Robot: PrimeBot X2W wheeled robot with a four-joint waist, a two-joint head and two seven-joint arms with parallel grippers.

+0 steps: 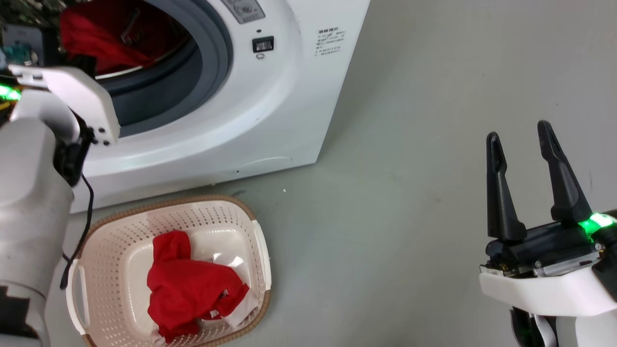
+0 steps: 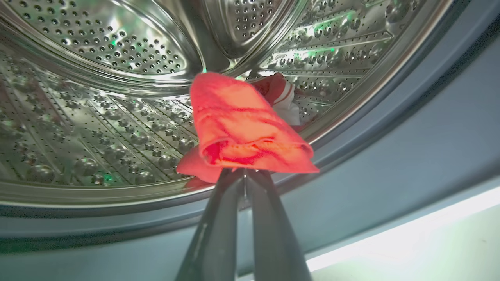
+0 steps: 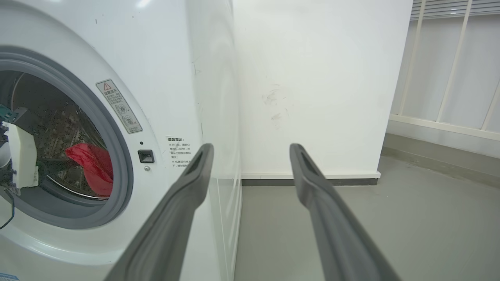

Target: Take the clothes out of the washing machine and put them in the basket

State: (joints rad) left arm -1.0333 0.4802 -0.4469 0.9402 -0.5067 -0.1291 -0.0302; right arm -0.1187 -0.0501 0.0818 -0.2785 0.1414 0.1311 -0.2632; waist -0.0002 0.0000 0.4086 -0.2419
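Left claw (image 2: 245, 176) pinched tight on a soft red cloth (image 2: 242, 125) with white trim, inside the shiny drum (image 2: 97, 117) of the white washing machine (image 1: 270, 106), another crumpled red top (image 1: 188, 289) lying in the cream basket (image 1: 262, 250), right claw (image 1: 519, 132) spread wide above the floor (image 1: 409, 217)

It looks like a plain laundry room: a white washing machine (image 1: 270, 96) stands on a bare grey floor (image 1: 409, 193), a basket (image 1: 115, 241) at its 6 o'clock and a blank white wall (image 3: 312, 78) at its 3 o'clock.
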